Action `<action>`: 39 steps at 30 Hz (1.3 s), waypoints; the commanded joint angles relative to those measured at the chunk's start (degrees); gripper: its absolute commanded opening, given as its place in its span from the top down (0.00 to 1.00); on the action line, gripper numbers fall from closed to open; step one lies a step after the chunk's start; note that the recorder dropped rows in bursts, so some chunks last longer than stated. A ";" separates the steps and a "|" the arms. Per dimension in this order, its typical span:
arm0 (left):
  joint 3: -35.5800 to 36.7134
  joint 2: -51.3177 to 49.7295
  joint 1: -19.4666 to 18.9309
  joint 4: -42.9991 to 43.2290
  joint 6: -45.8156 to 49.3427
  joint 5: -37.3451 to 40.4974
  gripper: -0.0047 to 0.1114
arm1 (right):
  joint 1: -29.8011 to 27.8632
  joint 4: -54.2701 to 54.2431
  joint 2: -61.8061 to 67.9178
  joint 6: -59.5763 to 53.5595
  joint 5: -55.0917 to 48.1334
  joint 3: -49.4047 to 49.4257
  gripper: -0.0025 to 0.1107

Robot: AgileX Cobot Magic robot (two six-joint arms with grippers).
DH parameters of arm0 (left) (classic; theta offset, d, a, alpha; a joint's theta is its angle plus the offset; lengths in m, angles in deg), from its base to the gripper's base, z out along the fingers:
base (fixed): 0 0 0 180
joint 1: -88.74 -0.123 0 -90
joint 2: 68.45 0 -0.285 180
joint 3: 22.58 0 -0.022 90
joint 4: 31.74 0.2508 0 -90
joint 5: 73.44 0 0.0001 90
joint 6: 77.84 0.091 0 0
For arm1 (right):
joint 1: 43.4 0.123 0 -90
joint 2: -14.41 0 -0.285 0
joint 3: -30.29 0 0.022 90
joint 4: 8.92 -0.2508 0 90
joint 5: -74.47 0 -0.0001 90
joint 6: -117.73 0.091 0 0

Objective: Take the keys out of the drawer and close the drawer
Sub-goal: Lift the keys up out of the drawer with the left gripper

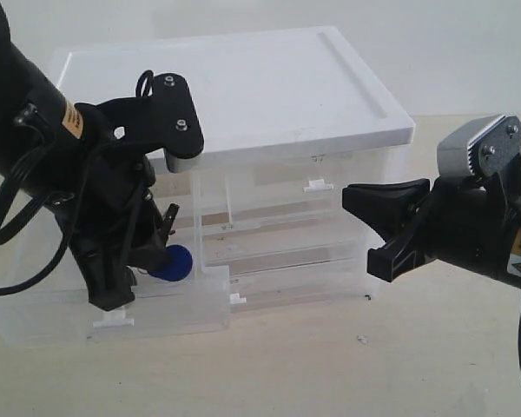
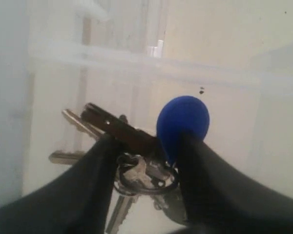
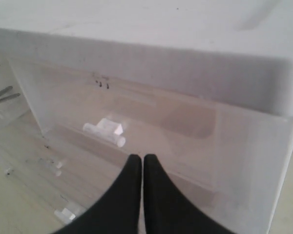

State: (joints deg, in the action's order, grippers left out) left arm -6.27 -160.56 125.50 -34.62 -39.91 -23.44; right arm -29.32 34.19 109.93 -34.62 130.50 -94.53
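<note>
The keys (image 2: 136,170) hang between the black fingers (image 2: 88,185) of my left gripper (image 2: 146,146), which is shut on the ring. Their round blue fob (image 2: 183,122) sticks out beyond the fingertips. In the exterior view my left gripper (image 1: 143,274) reaches down into the pulled-out translucent drawer (image 1: 174,317) at lower left. The blue fob (image 1: 172,262) shows beside it, above the drawer floor. The drawer's white tab handle (image 1: 113,321) faces the front. My right gripper (image 1: 352,198) is shut and empty. It hovers in front of the cabinet's right side, touching nothing.
The drawer belongs to a translucent cabinet with a white top (image 1: 269,87). Closed drawers with small white tabs (image 1: 317,184) fill its right half. My right wrist view shows one such tab (image 3: 105,130) ahead of the shut fingertips. Beige tabletop (image 1: 347,365) lies in front.
</note>
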 commanded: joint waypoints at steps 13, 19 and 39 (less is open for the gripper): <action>-3.28 9.17 4.67 2.88 -1.25 3.57 0.92 | -0.11 0.58 0.03 0.50 0.24 -0.22 0.98; -4.55 13.00 7.94 7.08 -3.61 3.69 0.92 | -0.11 0.58 0.03 0.50 0.24 -0.22 0.98; -10.93 6.99 15.73 2.88 1.83 -4.07 0.92 | -0.11 0.70 0.03 0.50 -0.39 -0.22 0.98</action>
State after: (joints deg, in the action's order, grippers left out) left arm -17.09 -152.30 140.74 -35.68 -34.70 -27.57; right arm -29.32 34.38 109.93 -34.18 130.17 -94.53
